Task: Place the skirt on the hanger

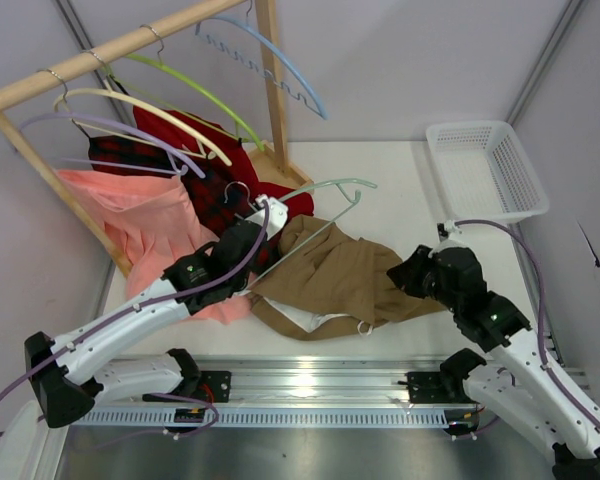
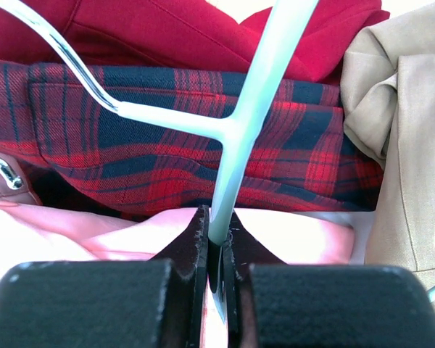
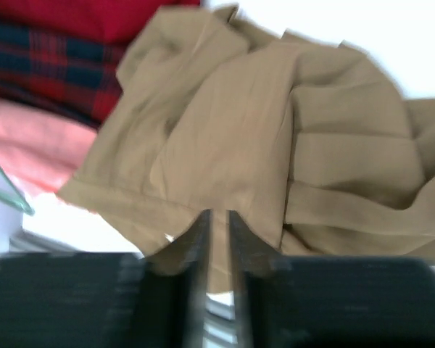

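I note left pincer [image 2: 216, 246] clamped on pale sage-green plastic hanger [image 2: 250, 123]; right pincer [image 3: 219, 239] at tan fabric skirt [image 3: 275, 145], blurred, state unclear.

Overhead the light is bright and even. Shadows under the clothes are faint, and the metal rail [image 1: 310, 385] between the arm bases carries white glare. Beyond the left gripper [image 2: 216, 254] the hanger [image 2: 239, 130] and plaid cloth [image 2: 130, 145] are sharp, while the gripper itself is dark and soft. Ahead of the right gripper [image 3: 219, 239] the skirt [image 3: 275, 145] is smeared by blur, and the surface [image 3: 391, 43] past it is blown out white.
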Action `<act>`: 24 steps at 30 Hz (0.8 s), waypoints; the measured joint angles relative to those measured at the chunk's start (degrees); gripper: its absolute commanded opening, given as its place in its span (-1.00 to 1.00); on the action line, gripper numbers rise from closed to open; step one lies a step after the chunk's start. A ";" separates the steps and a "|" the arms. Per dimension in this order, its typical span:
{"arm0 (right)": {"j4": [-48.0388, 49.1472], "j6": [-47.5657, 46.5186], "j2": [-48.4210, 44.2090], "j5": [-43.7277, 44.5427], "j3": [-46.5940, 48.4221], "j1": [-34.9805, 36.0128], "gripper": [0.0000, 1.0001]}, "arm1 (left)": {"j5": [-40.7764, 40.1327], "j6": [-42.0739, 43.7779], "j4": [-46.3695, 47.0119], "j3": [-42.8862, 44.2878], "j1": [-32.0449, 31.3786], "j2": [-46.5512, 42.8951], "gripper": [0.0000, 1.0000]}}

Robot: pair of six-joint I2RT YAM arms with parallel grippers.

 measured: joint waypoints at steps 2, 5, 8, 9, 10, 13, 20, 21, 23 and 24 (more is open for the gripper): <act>-0.85 -1.95 0.26 -1.55 -0.39 1.49 -0.36 | -0.24 -0.20 0.07 -0.28 0.00 0.04 -1.00; -3.28 -2.56 -0.74 -2.23 -1.86 5.40 -0.11 | -0.66 -0.33 0.15 -0.52 -0.02 0.04 -1.00; -5.90 -0.66 -2.19 -1.36 -4.00 12.46 -0.02 | -0.85 -0.33 0.48 -0.52 -0.02 0.04 -1.00; -6.64 0.74 -2.56 -0.59 -4.90 14.01 -0.06 | -0.94 -0.33 0.50 -0.52 -0.02 0.04 -1.00; -7.10 2.12 -2.84 -0.13 -5.88 16.96 -0.10 | -1.01 -0.33 0.50 -0.52 -0.02 0.04 -1.00; -8.15 6.71 -3.06 0.90 -9.03 20.90 -0.13 | -1.05 -0.35 0.52 -0.52 -0.04 0.04 -1.00; -7.80 12.44 1.77 2.89 -12.46 24.02 -0.11 | -1.05 -0.37 0.63 -0.76 -0.04 0.00 -0.99; -7.32 12.63 2.67 3.10 -12.46 24.13 -0.10 | -1.05 -0.37 0.61 -0.81 -0.04 0.00 -1.00; -5.86 13.05 4.28 3.48 -12.48 24.17 -0.10 | -1.05 -0.39 0.63 -0.85 -0.04 -0.04 -1.00; -5.18 13.18 4.98 3.69 -12.48 24.17 -0.10 | -1.05 -0.39 0.66 -0.85 -0.04 -0.07 -1.00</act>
